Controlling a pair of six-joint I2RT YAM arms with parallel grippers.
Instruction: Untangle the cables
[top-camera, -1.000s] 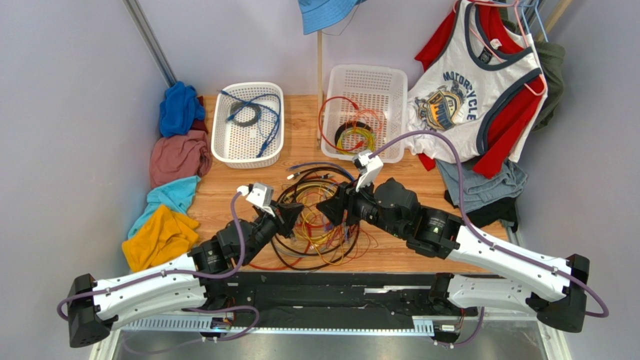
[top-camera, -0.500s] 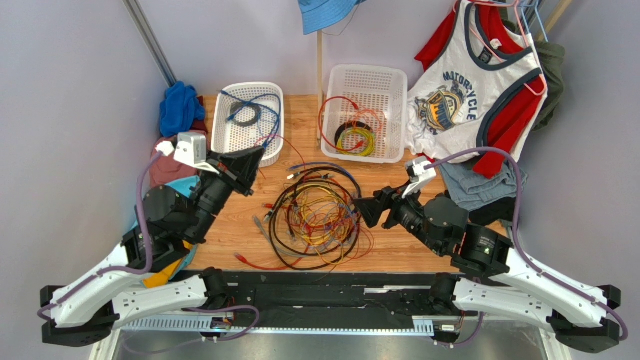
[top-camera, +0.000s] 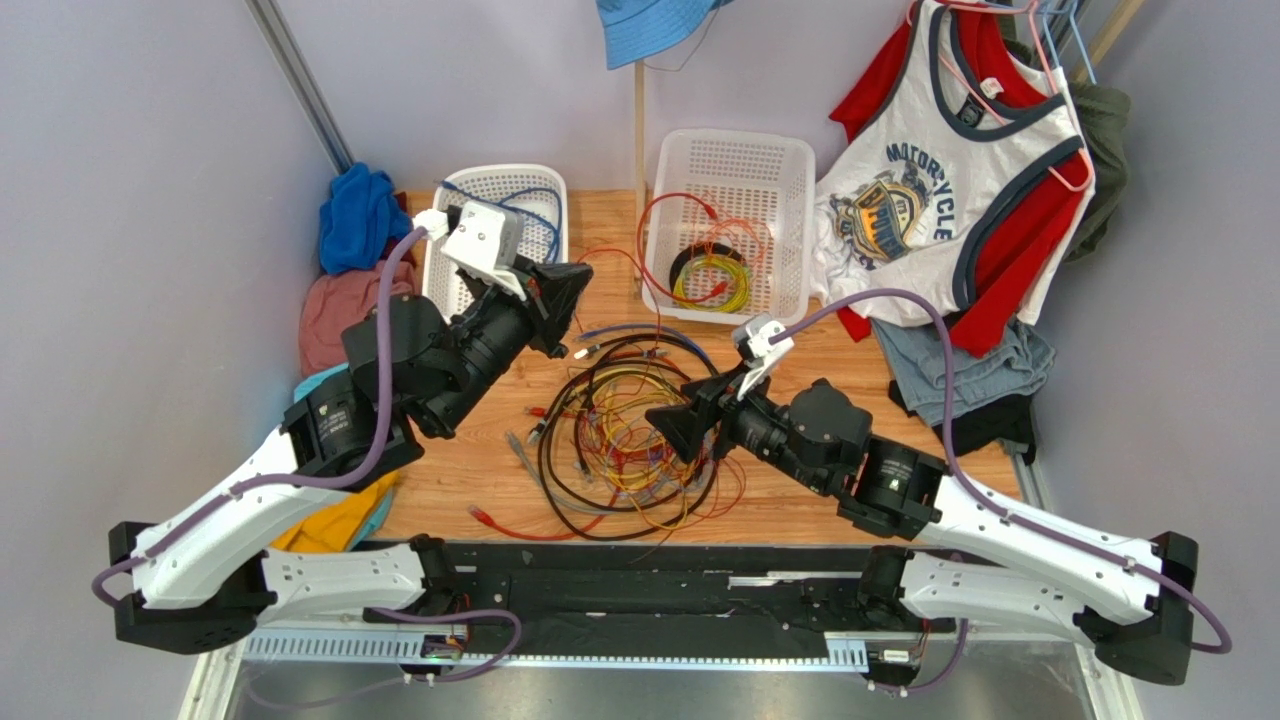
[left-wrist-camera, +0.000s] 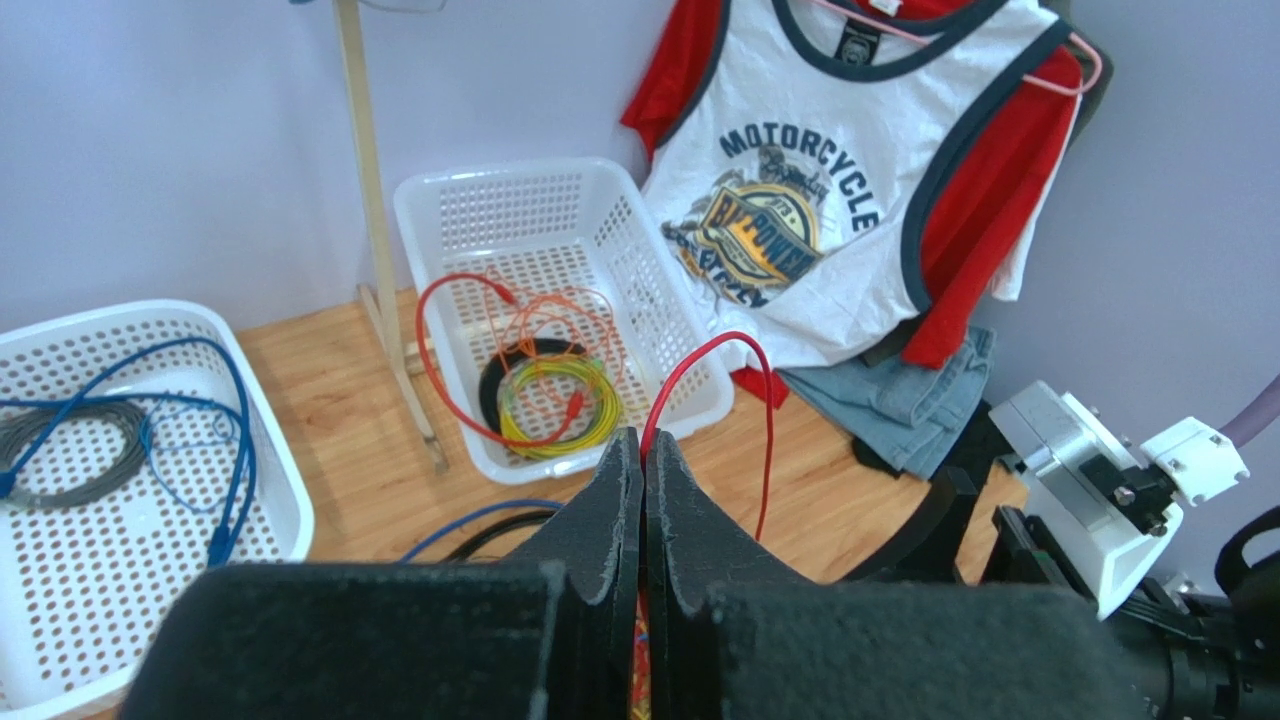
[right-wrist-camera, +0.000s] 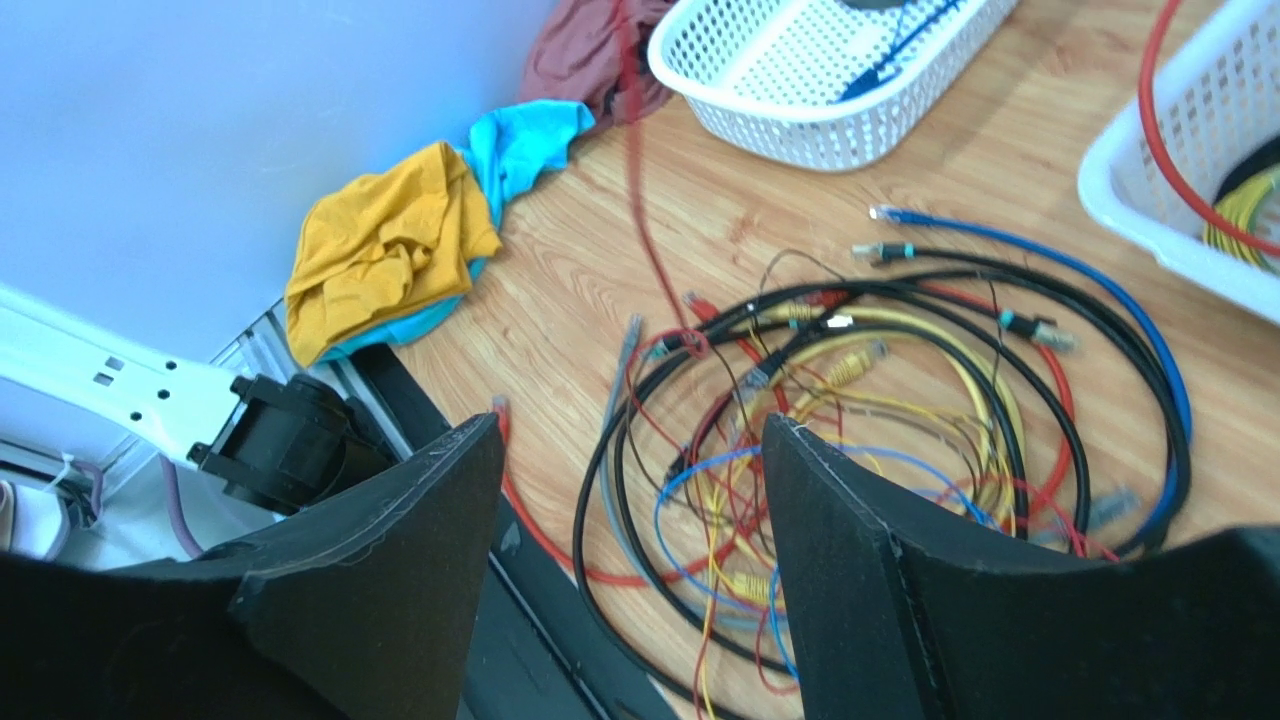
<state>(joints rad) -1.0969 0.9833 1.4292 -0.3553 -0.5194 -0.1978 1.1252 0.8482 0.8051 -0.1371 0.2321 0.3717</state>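
We see the cables (top-camera: 624, 435) in a tangled heap mid-table (top-camera: 796, 503), toward the near edge. Our left hand (left-wrist-camera: 643, 450), up above the heap's far-left side, is pinched tight on 1 red cable (left-wrist-camera: 739, 345). Our right hand (top-camera: 666, 435) gapes wide at the heap's right side, holding nothing.

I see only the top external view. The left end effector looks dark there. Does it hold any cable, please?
Observer: Yes. The left wrist view shows the left end effector shut on a thin red cable arcing out from its fingertips.
Operator: And the right one?
Observer: The right wrist view shows the right end effector open, nothing between its fingers, over the tangled cables.
Operator: Is the red cable tight?
Observer: No; in the left wrist view the red strand arcs loosely up and over from the fingertips.
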